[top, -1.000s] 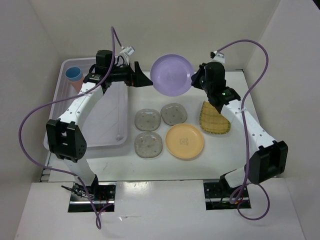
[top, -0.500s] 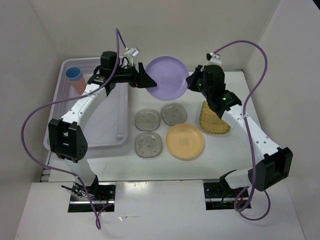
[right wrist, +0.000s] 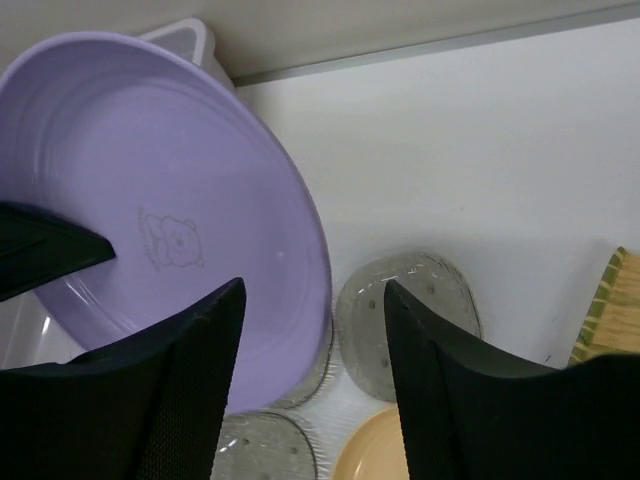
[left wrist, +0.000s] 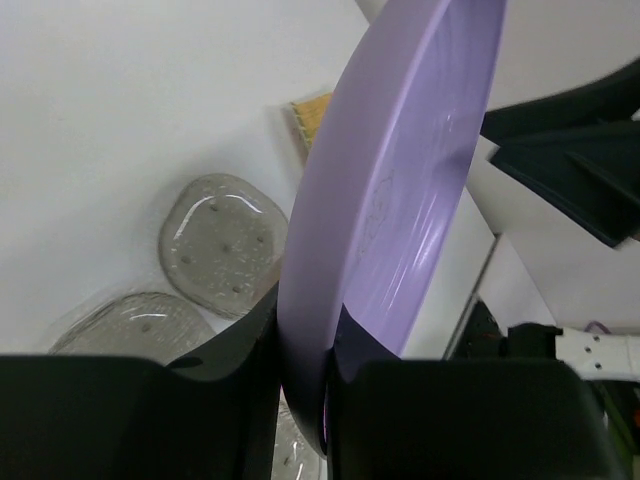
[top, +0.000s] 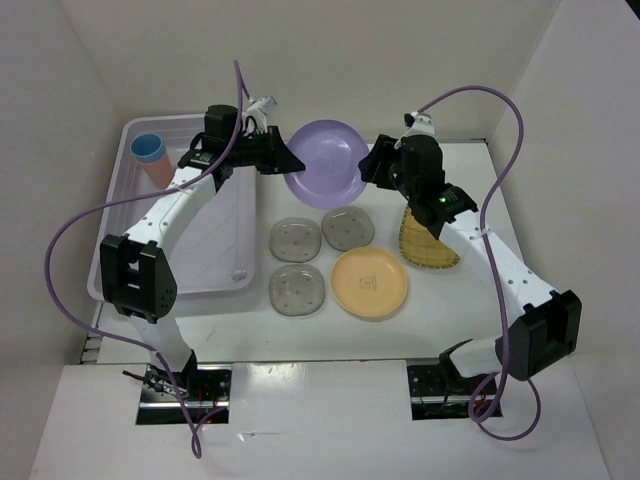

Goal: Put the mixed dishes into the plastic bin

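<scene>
left claw (left wrist: 305, 322) pinches lavender bowl (top: 325, 163) rim; right claw (right wrist: 312, 290) spread, seemingly not touching it.

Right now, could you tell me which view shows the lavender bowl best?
Top external: nearly the whole lavender bowl shows. Left wrist shows it edge-on, rim pinched by the left fingers; right wrist shows its inside, partly hidden.

Left arm reaching to upper centre, left gripper (top: 290, 163) clamped on lavender bowl (top: 328, 160) rim; right arm extended toward upper centre, right gripper (top: 373, 166) jaws spread.
</scene>
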Robot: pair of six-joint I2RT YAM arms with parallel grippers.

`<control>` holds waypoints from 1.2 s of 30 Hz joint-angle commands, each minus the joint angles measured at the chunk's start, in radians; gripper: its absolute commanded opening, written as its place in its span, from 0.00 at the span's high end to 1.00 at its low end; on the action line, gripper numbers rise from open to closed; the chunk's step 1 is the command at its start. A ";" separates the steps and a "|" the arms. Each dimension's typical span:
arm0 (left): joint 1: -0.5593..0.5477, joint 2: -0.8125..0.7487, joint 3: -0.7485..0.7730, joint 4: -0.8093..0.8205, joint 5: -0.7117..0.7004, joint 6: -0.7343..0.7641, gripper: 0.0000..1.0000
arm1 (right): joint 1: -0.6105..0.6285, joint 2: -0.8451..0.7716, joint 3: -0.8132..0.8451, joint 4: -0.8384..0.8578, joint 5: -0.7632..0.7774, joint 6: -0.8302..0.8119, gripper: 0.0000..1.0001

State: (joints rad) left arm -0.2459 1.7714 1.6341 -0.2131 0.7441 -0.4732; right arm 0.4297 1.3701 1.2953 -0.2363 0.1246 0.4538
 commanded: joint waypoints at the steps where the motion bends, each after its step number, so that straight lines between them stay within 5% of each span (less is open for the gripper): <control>1: 0.058 -0.078 0.015 0.009 -0.110 0.005 1.00 | 0.011 -0.029 -0.007 0.051 0.041 0.005 0.35; 5: 0.235 -0.161 -0.060 0.050 -0.253 -0.085 1.00 | 0.011 -0.088 -0.068 0.051 0.098 0.005 0.21; 12: 0.447 -0.199 -0.246 0.176 -0.402 -0.300 1.00 | 0.011 -0.111 -0.181 -0.006 0.147 0.060 0.18; 26: 0.445 -0.147 -0.510 0.356 -0.721 -0.585 1.00 | 0.001 -0.298 -0.376 -0.172 0.185 0.278 0.18; 36: 0.445 0.025 -0.455 0.354 -0.701 -0.709 1.00 | -0.008 -0.310 -0.405 -0.302 0.185 0.520 0.17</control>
State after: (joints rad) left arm 0.1955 1.7542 1.1278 0.0910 0.0486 -1.1095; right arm 0.4305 1.0702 0.9146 -0.4904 0.3058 0.8597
